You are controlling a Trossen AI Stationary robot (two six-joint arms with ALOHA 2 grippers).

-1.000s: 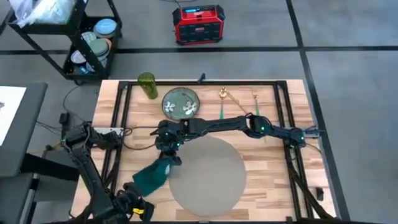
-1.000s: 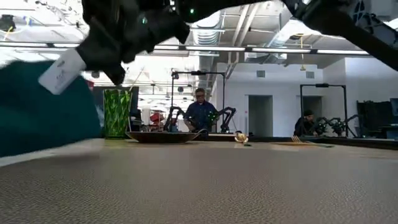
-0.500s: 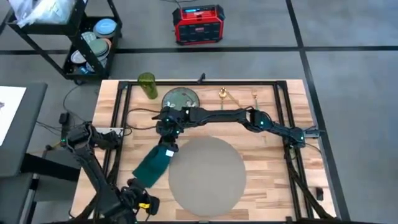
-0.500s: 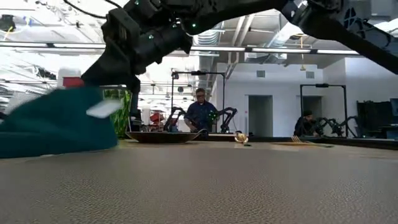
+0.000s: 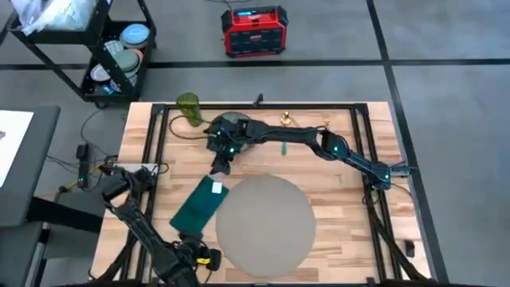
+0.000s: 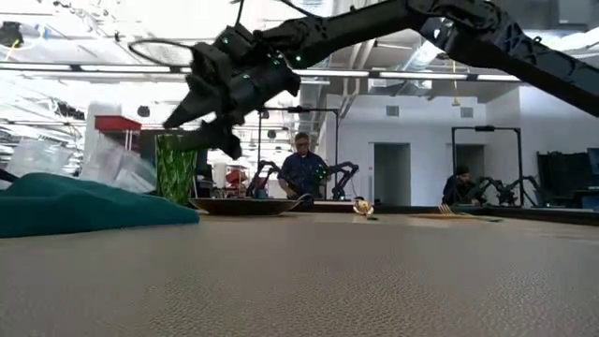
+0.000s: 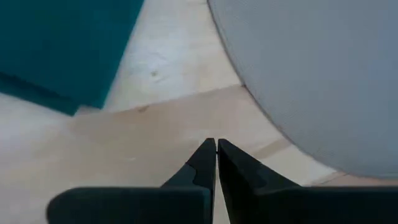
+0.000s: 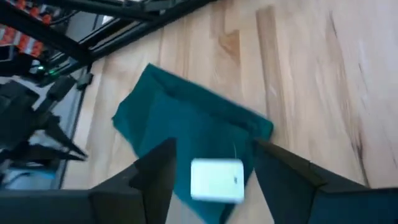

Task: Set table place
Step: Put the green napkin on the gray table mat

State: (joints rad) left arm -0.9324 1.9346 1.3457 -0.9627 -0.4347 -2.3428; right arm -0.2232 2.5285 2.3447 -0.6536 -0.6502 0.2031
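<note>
Reaching across the counter [image 5: 335, 231] from the right side, the right arm holds its tool [image 5: 220, 163] up in the air, above the bare wood between the green plate [image 5: 232, 127] and the teal cloth [image 5: 198, 204]; its two fingers are spread wide and hold nothing; in the right wrist view the cloth [image 8: 193, 143] shows through the gap between them, lying flat with a small white tag [image 8: 216, 180] on top.

The cloth lies on the wood just left of the big round grey mat [image 5: 263, 225], so close that I cannot tell if they touch; the mat sits in the middle of the near half of the counter, with nothing on it.

The left tool [image 5: 204, 259] waits low at the near edge, close to the mat's rim [image 7: 298, 81]; its fingers are pressed together with nothing in them.

At the far side stand a green glass [image 5: 188, 109] and the plate beside it; a little gold spoon [image 5: 287, 121] and fork [image 5: 326, 123] lie further right; a person [image 6: 301, 170] sits in the room behind.
</note>
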